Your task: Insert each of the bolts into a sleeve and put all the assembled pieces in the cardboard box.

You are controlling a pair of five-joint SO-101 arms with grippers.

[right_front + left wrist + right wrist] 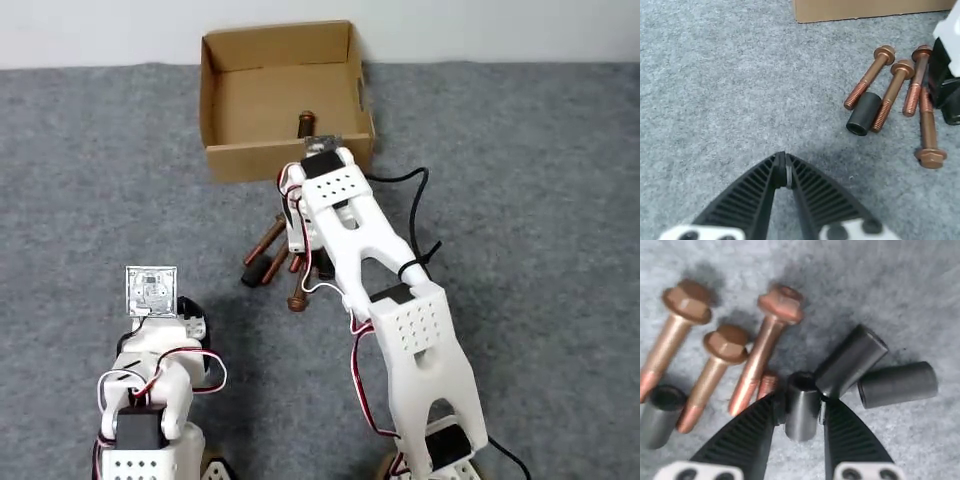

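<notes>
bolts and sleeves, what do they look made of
Bolts: metal, probably copper-plated steel; glossy coppery sheen on flanged hex heads and threads. Sleeves: likely dark-finished metal, smooth satin grey-black with soft highlights, though plastic cannot be ruled out.

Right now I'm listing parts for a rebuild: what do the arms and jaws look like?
Both have white printed shells. The right arm shows panels perforated with small holes, black motors, and red, white and black cables. The left arm has red and white wires and a small square board. The jaws are black, tapered, ribbed.
</notes>
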